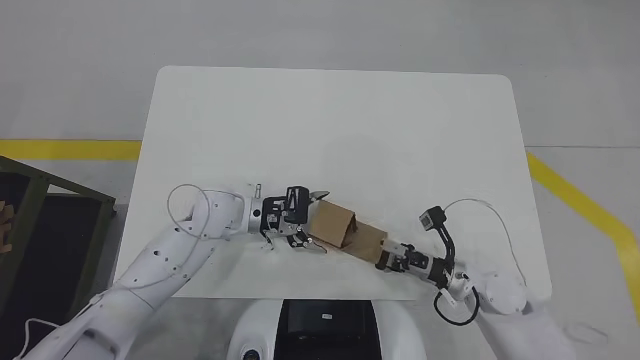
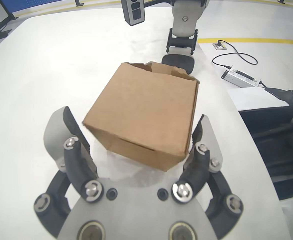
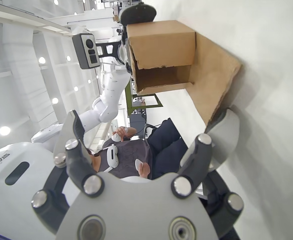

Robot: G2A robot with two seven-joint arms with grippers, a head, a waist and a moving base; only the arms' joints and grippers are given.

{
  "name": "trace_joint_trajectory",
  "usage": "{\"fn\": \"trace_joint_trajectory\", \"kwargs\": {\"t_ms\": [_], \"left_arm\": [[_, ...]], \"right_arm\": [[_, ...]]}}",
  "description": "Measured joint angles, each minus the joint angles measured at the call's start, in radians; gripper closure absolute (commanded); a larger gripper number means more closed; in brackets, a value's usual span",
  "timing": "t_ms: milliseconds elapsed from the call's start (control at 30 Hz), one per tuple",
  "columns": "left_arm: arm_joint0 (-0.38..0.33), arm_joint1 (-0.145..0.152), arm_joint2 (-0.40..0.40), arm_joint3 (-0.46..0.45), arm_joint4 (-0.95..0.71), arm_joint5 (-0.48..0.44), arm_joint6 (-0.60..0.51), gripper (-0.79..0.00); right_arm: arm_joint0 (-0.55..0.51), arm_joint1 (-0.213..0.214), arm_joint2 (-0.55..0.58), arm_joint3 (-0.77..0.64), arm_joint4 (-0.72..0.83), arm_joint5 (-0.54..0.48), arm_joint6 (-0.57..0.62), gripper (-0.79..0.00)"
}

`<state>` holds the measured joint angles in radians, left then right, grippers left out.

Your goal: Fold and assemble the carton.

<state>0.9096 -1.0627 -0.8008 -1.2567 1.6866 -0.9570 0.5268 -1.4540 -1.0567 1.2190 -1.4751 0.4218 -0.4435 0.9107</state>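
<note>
Carton (image 1: 335, 226) lies on its side on the bench (image 1: 400, 120), near the edge closest to the robot, between the two hands. At one end the left hand (image 1: 314, 220) is spread wide, with the carton's shut end between its fingers (image 2: 71, 126). The pads sit just beside the two corners, and I cannot tell whether they press. It reads as a brace, so the carton cannot slide while the other end is worked. The right hand (image 1: 390, 257) is also wide open and grips nothing. One finger (image 3: 225, 123) is lower, near the outer edge of a long flap (image 3: 216, 76) that lies flat; the other is up in the air. That low finger looks placed to get under the flap and lift it toward the opening.

The right wrist view looks into the open mouth (image 3: 161, 77): hollow inside, partly closed by what looks like a ragged-edged flap. The left wrist view faces the opposite end, shut, with a short slit across it. From above, hands and carton line up in one slanted row.
</note>
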Motion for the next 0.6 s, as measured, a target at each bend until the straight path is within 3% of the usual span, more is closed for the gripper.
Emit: {"fn": "trace_joint_trajectory", "kwargs": {"t_ms": [300, 600], "left_arm": [[0.030, 0.017, -0.043, -0.002, -0.021, 0.001, -0.031, -0.785], [0.070, 0.038, -0.105, -0.010, -0.052, 0.010, -0.060, -0.785]], "right_arm": [[0.217, -0.050, -0.133, 0.197, 0.042, -0.051, -0.024, -0.785], [0.306, -0.064, -0.140, 0.289, 0.083, -0.080, 0.020, -0.785]]}}
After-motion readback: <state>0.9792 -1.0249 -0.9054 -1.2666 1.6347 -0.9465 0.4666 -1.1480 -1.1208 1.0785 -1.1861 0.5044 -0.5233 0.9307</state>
